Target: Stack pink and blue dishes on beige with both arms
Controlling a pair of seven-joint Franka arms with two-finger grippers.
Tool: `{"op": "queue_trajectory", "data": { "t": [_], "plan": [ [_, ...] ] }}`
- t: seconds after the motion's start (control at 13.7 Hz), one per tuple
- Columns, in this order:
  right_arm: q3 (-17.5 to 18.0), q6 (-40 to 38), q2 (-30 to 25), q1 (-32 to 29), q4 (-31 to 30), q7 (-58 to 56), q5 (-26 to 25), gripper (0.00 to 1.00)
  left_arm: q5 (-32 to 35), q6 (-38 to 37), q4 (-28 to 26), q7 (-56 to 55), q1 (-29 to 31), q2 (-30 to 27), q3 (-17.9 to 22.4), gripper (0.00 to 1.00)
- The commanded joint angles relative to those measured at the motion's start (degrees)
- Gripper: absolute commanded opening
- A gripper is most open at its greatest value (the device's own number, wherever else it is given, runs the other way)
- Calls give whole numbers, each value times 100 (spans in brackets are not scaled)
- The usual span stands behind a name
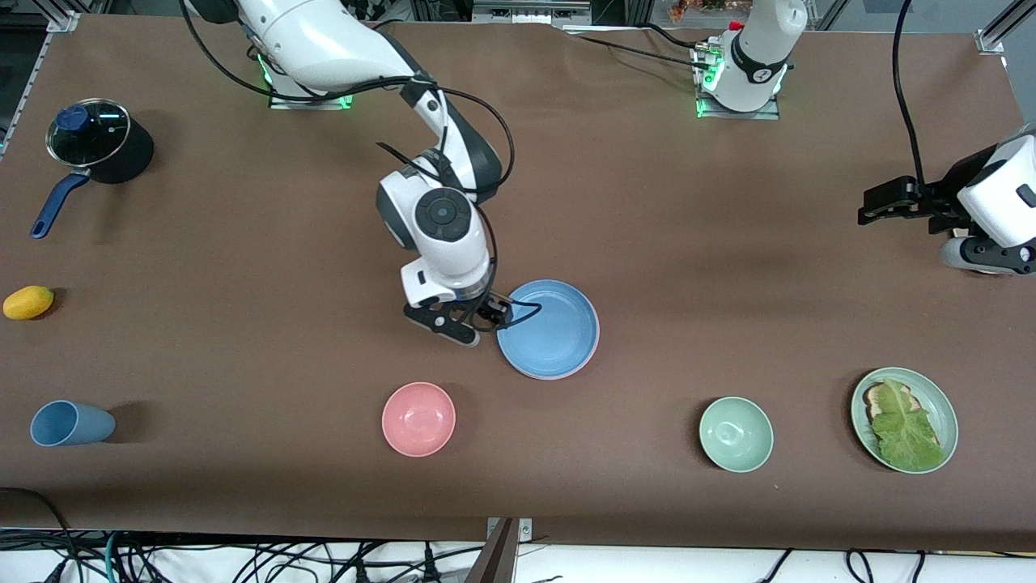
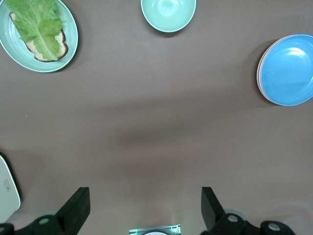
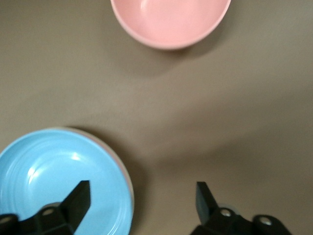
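The light blue plate (image 1: 549, 329) lies at the middle of the table on top of a stack. Under it only a thin pink plate edge (image 2: 258, 74) shows, and the beige plate is hidden. My right gripper (image 1: 477, 322) is open and low over the blue plate's rim on the side toward the right arm's end. One finger (image 3: 77, 200) is over the blue plate (image 3: 58, 181) and the other over bare table, with nothing held. My left gripper (image 1: 872, 206) hangs open and empty in the air over the left arm's end of the table, where that arm waits.
A pink bowl (image 1: 418, 419), a pale green bowl (image 1: 736, 433) and a green plate (image 1: 947, 405) holding lettuce on bread lie nearer the front camera. A blue cup (image 1: 71, 423), a yellow fruit (image 1: 28, 302) and a lidded pot (image 1: 97, 142) are at the right arm's end.
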Motion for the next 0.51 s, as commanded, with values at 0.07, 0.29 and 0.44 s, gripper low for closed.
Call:
{"op": "queue_trajectory", "data": {
  "t": [0.07, 0.29, 0.44],
  "plan": [
    [112, -646, -368, -548, -3, -1000, -14, 99, 103, -13, 1, 106, -9, -25, -10, 100],
    [103, -1041, -552, -969, 110, -1940, 432, 99, 94, -13, 1, 106, -9, -25, -10, 100],
    [95, -1445, -579, -1295, 207, -2739, 460, 99, 103, -4, 1, 106, -9, -25, -10, 100]
  ]
}}
